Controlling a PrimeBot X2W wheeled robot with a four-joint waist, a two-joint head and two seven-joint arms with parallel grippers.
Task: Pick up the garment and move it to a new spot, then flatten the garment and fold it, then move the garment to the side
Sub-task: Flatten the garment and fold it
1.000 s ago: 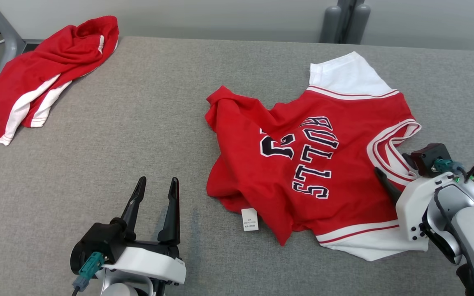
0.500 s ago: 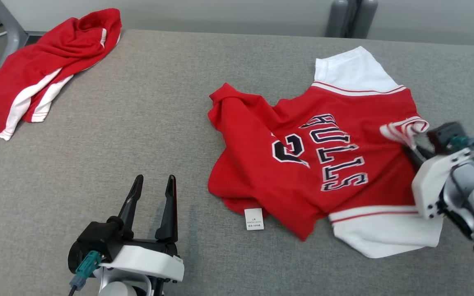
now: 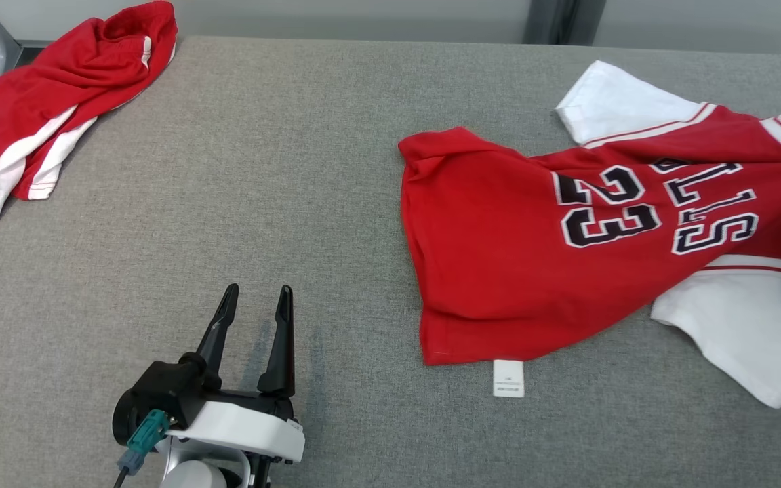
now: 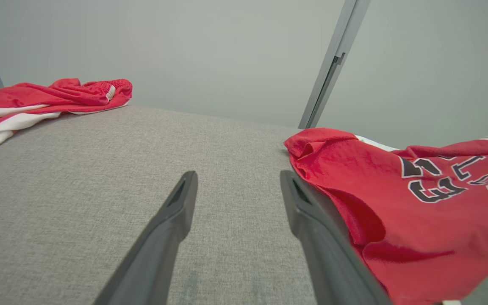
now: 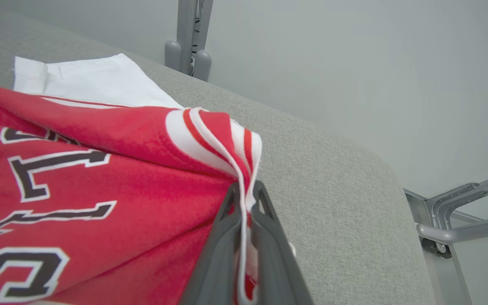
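Clamping jersey collar [image 5: 210, 131], right pincer [image 5: 246, 191], wrist view

Soft, even light is falling from overhead, bright and diffuse. The left pincer [image 3: 259, 290] is casting only a faint shadow on the grey tabletop [image 3: 295, 169]. Lettering on the jersey [image 3: 499, 271] is reading crisp; the wrist views are bowing at their edges.

Red jersey [image 3: 499, 271], white sleeves [image 3: 750, 339], black-and-white 23; grey table [image 3: 262, 169].
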